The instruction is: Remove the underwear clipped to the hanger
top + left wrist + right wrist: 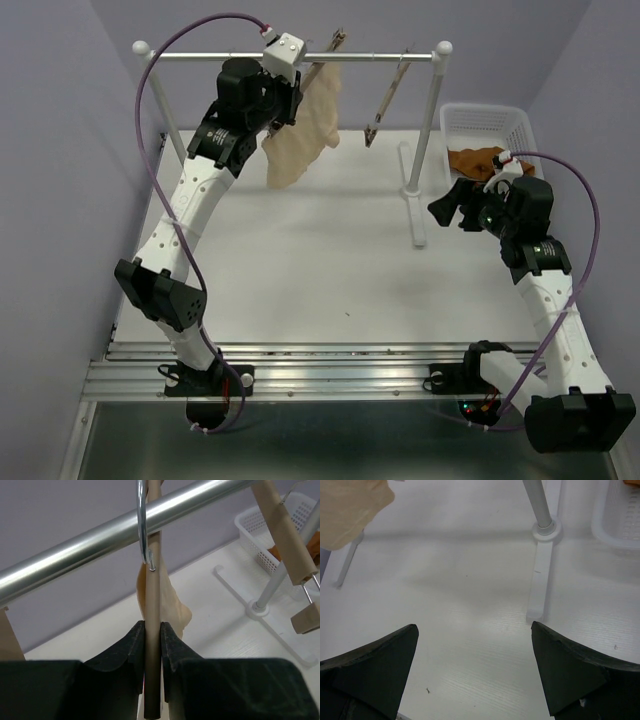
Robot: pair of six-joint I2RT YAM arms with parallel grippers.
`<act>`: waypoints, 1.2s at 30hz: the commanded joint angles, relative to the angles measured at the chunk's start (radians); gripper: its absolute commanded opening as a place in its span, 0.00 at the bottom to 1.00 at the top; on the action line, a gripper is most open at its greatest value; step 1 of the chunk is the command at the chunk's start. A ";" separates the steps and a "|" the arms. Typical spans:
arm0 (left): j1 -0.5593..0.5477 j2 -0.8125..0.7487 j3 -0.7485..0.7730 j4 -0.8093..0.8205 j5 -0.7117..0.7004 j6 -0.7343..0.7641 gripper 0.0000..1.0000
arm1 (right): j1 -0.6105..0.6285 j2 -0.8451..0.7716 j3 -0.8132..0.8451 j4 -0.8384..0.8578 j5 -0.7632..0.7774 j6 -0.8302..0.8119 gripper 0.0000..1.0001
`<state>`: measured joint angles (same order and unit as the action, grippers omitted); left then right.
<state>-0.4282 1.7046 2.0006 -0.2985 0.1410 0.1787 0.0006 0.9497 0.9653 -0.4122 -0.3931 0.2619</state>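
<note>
left tool (152, 630) clamped on hanger (153, 580) | beige underwear (175, 605) just behind

The arms (185, 205) are white with black joints (purple cables (149, 95) trail each).

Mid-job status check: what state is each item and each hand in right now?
Beige underwear: hanging from the left hanger.
Orange underwear: off the hangers, lying in the basket.
Left hanger: on the rail, bar pinched by the left hand.
Right hanger: on the rail, bare.
Left hand: shut on the left hanger.
Right hand: open, empty, above the table.
</note>
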 commanded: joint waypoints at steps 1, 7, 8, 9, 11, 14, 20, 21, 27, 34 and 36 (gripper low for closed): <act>0.002 -0.100 -0.046 0.131 0.043 0.015 0.00 | -0.001 -0.031 0.004 0.012 -0.001 -0.004 1.00; 0.000 -0.131 -0.094 0.127 0.037 0.033 0.00 | -0.001 -0.032 0.012 0.001 0.000 -0.007 1.00; 0.000 -0.135 -0.098 0.121 0.037 0.038 0.00 | -0.001 -0.032 0.013 0.001 0.002 -0.007 1.00; 0.000 -0.135 -0.112 0.119 0.035 0.038 0.00 | -0.001 -0.034 0.013 -0.002 0.005 -0.007 1.00; -0.001 -0.141 -0.131 0.113 0.042 0.039 0.00 | -0.001 -0.035 0.012 0.000 0.003 -0.009 1.00; -0.003 -0.172 -0.184 0.117 0.042 0.044 0.00 | -0.001 -0.031 0.010 -0.005 0.003 -0.012 1.00; -0.010 -0.250 -0.322 0.156 0.043 0.051 0.00 | -0.001 -0.025 0.018 -0.016 -0.021 -0.023 1.00; -0.011 -0.261 -0.344 0.159 0.043 0.053 0.00 | -0.001 -0.025 0.018 -0.016 -0.030 -0.029 1.00; -0.023 -0.385 -0.512 0.186 0.054 0.022 0.00 | -0.001 -0.032 -0.013 0.044 -0.248 -0.090 1.00; -0.049 -0.578 -0.781 0.193 0.011 -0.225 0.00 | 0.010 0.007 -0.013 0.170 -0.472 -0.170 1.00; -0.093 -0.635 -0.813 0.150 -0.076 -0.278 0.00 | 0.019 0.020 -0.010 0.203 -0.506 -0.185 1.00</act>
<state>-0.4706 1.1805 1.2510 -0.1837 0.1452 0.0547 0.0040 0.9524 0.9512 -0.3355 -0.7650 0.1345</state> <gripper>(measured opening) 0.254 0.998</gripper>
